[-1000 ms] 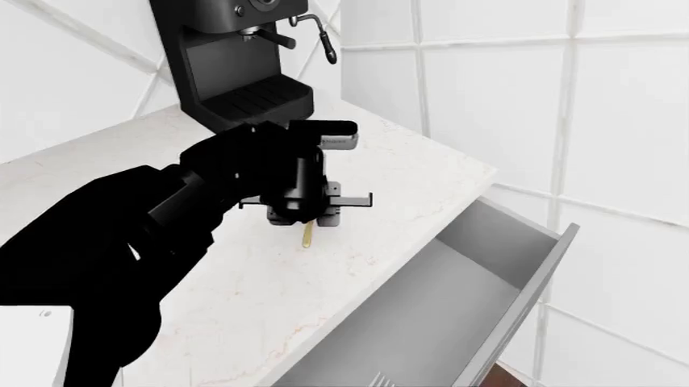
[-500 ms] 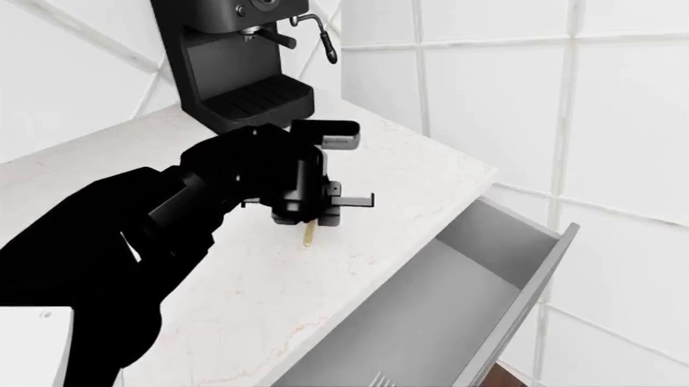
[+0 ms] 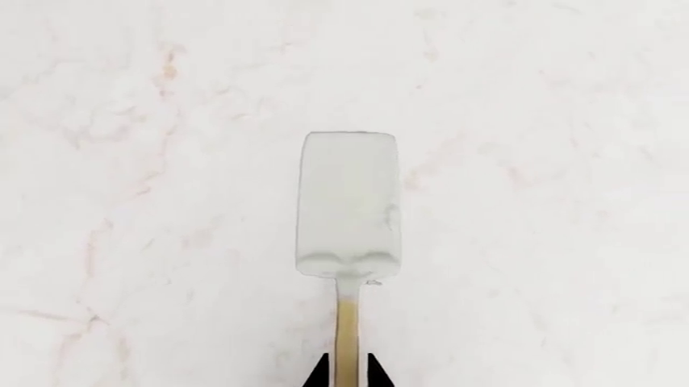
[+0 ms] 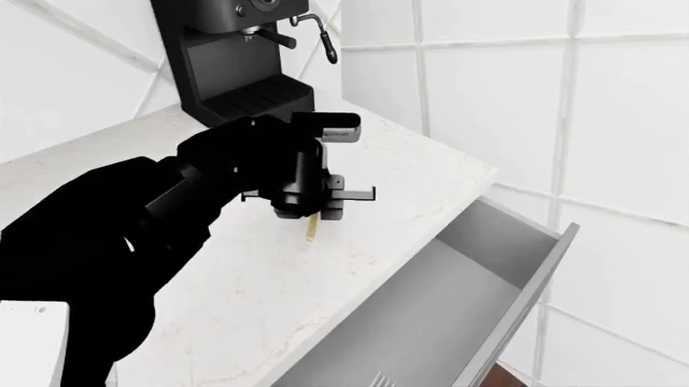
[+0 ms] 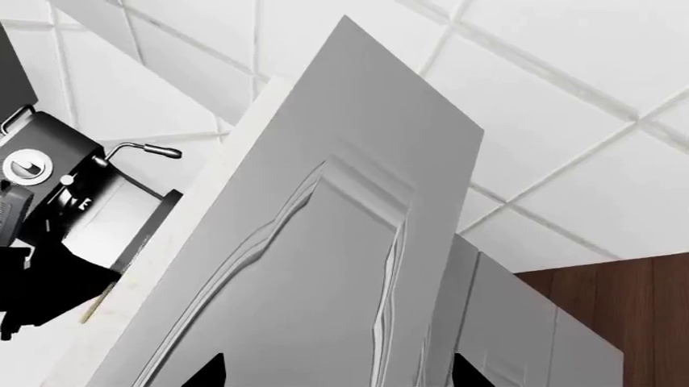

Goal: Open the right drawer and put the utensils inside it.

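Note:
The spatula has a whitish square head and a thin yellow-gold handle, seen over the marble counter. My left gripper is shut on that handle, one black fingertip tight against each side. In the head view the left gripper hangs over the counter's middle, with only the handle's end showing below it. The right drawer stands pulled open, and the fork's tines show inside at the bottom edge. My right gripper is open and empty, facing the drawer's ornate front.
A black coffee machine stands at the back of the counter, just behind my left arm. White tiled walls close in behind and to the right. Brown wooden floor lies beside the cabinet fronts.
My left gripper has risen slightly and drifted a little toward the coffee machine, with the spatula's handle end moving up along with it. The drawer and fork have not moved.

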